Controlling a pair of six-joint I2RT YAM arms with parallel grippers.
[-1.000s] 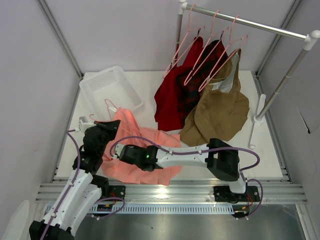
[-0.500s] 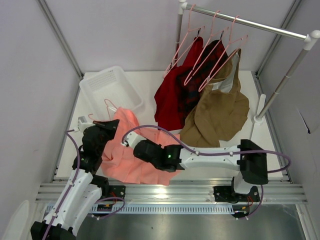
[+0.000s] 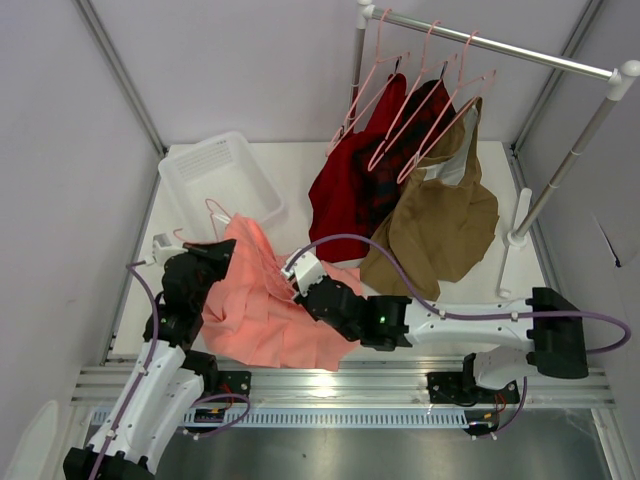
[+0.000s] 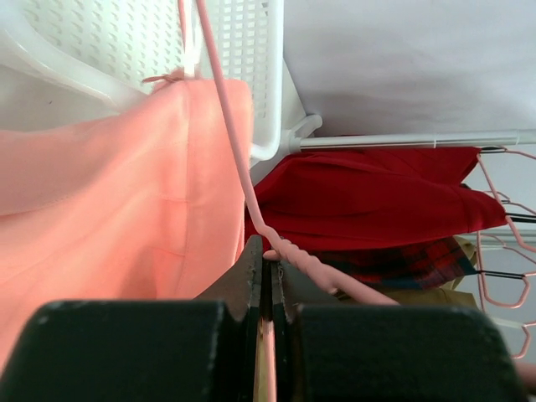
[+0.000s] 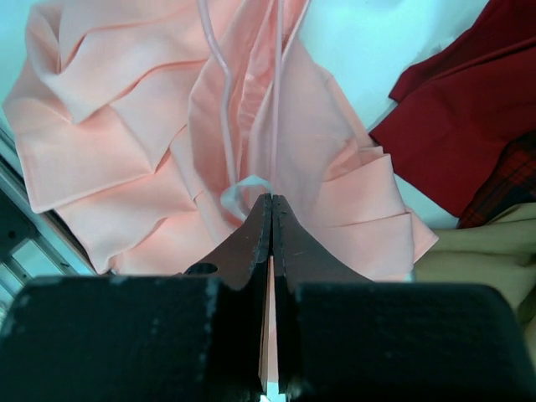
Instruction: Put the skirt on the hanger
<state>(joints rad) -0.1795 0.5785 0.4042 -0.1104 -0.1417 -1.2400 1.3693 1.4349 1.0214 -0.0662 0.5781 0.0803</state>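
Observation:
The salmon-pink skirt [image 3: 255, 320] lies bunched on the table at the front left; it also shows in the left wrist view [image 4: 117, 193] and, pleated, in the right wrist view [image 5: 117, 126]. The thin pale-pink hanger [image 3: 217, 212] lies along the skirt's left side, one shoulder toward the basket. My left gripper [image 3: 210, 258] is shut on the hanger [image 4: 239, 159] near its twisted neck, as the left wrist view [image 4: 270, 260] shows. My right gripper [image 3: 297, 272] is shut on the skirt's upper edge by a white ribbon loop [image 5: 239, 188]. Hanger wires [image 5: 219, 100] run over the cloth ahead of the right gripper [image 5: 270, 199].
A white slotted basket [image 3: 215, 170] stands at the back left. A silver rail [image 3: 500, 45] at the back right carries hangers with a dark red garment [image 3: 350, 190] and a tan-brown garment [image 3: 445, 225] draping onto the table. The rail's white foot [image 3: 515, 240] stands at the right.
My right gripper has moved back and to the right, from the skirt's middle to its upper right edge, pulling the cloth with it. The left gripper has held still on the hanger.

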